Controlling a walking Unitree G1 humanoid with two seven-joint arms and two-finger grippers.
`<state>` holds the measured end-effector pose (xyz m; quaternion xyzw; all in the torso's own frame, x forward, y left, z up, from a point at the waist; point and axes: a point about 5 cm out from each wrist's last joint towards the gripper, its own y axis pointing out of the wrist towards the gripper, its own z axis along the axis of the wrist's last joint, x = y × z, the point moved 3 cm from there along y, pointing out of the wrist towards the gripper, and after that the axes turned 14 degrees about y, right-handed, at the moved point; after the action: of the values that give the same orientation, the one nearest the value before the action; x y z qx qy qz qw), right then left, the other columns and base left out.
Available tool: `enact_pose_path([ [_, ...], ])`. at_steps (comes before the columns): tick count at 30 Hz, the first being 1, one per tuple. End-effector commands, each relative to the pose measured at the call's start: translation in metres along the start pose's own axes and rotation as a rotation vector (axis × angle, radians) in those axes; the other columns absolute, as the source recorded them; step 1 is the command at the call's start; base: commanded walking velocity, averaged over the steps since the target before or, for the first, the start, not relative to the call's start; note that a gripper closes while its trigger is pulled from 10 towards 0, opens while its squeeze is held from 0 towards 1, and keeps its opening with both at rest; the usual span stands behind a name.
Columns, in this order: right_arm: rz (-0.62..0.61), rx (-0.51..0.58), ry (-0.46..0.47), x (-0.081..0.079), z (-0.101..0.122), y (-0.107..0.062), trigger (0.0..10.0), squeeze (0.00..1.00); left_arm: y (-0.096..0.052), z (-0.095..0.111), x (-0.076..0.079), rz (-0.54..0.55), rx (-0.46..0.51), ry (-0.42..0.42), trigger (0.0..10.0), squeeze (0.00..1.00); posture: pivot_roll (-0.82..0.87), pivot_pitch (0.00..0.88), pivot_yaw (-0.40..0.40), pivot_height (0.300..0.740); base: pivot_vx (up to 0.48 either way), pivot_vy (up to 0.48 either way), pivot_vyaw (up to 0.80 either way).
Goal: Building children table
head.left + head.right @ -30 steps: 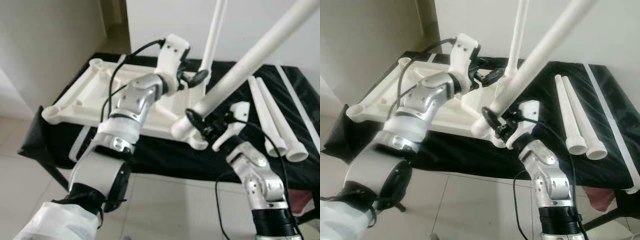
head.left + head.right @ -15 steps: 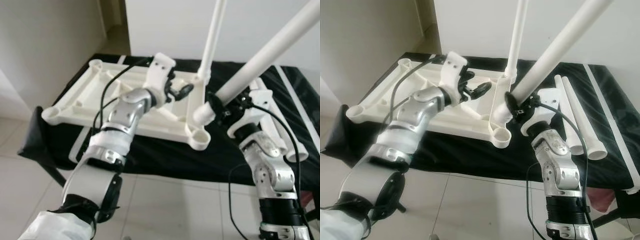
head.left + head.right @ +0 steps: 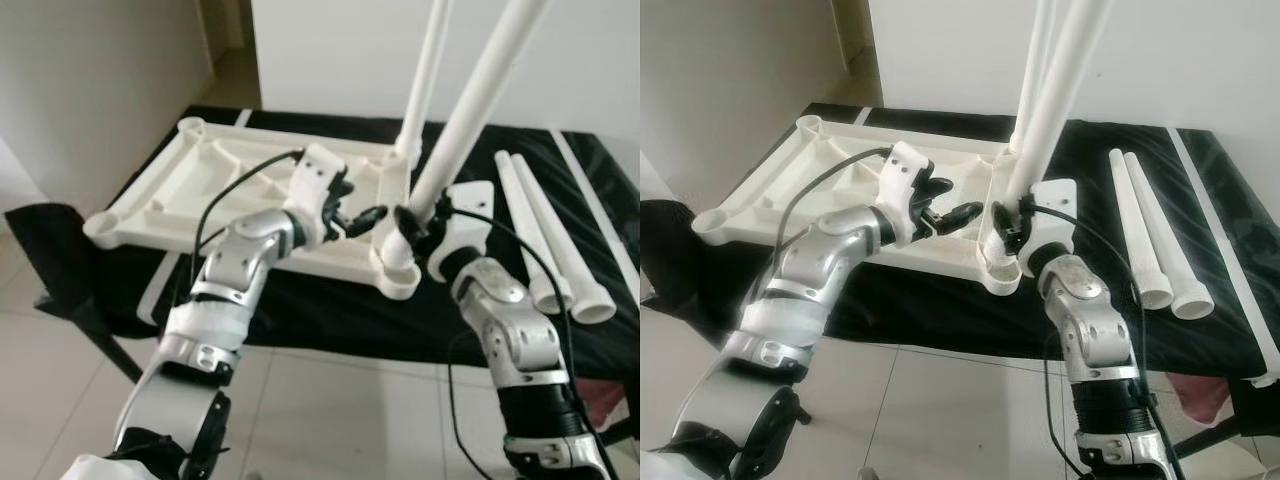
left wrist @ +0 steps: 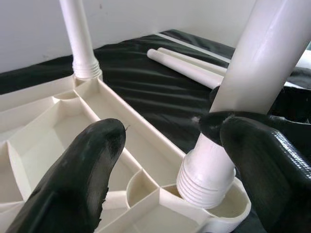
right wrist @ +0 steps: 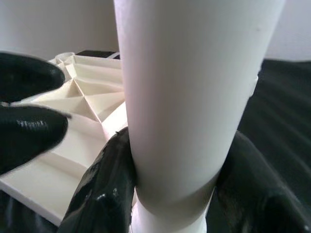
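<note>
upturned white tabletop [image 3: 220,185] on a black cloth [image 3: 470,170]. 1 leg [image 3: 428,75] upright in the far right corner socket. right gripper [image 3: 412,222] pinched on a 2nd leg [image 3: 470,105] near its base, threaded end sitting in the near right corner socket [image 4: 214,206], leg tilted. left gripper [image 3: 362,216] spread, hovering over the tabletop just beside that socket, touching nothing. 2 spare legs [image 3: 545,240] flat on the cloth to the right.
</note>
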<state>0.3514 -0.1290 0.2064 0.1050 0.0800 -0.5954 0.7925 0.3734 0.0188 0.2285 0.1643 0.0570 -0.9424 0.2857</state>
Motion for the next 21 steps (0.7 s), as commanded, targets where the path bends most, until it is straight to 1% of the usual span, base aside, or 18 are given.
enact_pose_path([
  [1,-0.027,-0.054,-0.008,0.001,-0.01,0.003,10.0,0.0,-0.002,-0.002,0.004,-0.003,-0.008,-0.02,10.0,0.0,0.01,0.026,0.01,0.74,0.0,0.0,0.0],
  [4,-0.047,-0.097,-0.033,0.002,-0.018,0.004,10.0,0.0,-0.004,-0.003,0.005,0.011,-0.011,-0.036,10.0,0.0,0.01,0.028,0.008,0.74,0.0,0.0,0.0],
  [6,-0.046,-0.103,-0.042,0.002,-0.019,0.004,10.0,0.0,-0.005,-0.003,0.005,0.013,-0.012,-0.037,10.0,0.0,0.01,0.028,0.008,0.74,0.0,0.0,0.0],
  [7,-0.041,-0.121,-0.072,0.001,-0.021,0.002,10.0,0.0,-0.007,-0.003,0.007,0.015,-0.014,-0.043,10.0,0.0,0.01,0.03,0.003,0.74,0.0,0.0,0.0],
  [8,-0.041,-0.121,-0.072,0.001,-0.021,0.002,10.0,0.0,-0.007,-0.003,0.007,0.015,-0.014,-0.043,10.0,0.0,0.01,0.03,0.003,0.74,0.0,0.0,0.0],
  [9,-0.044,-0.126,-0.104,0.002,-0.022,-0.001,10.0,0.0,-0.008,-0.003,0.007,0.015,-0.015,-0.044,10.0,0.0,0.01,0.033,0.001,0.74,0.0,0.0,0.0],
  [11,-0.055,-0.137,-0.139,0.005,-0.023,-0.006,10.0,0.0,-0.01,-0.004,0.008,0.016,-0.018,-0.053,10.0,0.0,0.01,0.035,0.0,0.74,0.0,0.0,0.0],
  [15,-0.06,-0.139,-0.154,0.006,-0.024,-0.011,10.0,0.0,-0.011,-0.004,0.01,0.015,-0.019,-0.061,10.0,0.0,0.01,0.039,0.002,0.74,0.0,0.0,0.0],
  [17,-0.076,-0.141,-0.153,0.008,-0.028,-0.018,10.0,0.0,-0.012,-0.004,0.012,0.013,-0.023,-0.063,10.0,0.0,0.0,0.044,0.011,0.74,0.0,0.0,0.0],
  [21,-0.086,-0.129,-0.15,0.008,-0.028,-0.021,10.0,0.0,-0.013,-0.003,0.012,0.011,-0.024,-0.065,10.0,0.0,0.01,0.046,0.011,0.74,0.0,0.0,0.0],
])
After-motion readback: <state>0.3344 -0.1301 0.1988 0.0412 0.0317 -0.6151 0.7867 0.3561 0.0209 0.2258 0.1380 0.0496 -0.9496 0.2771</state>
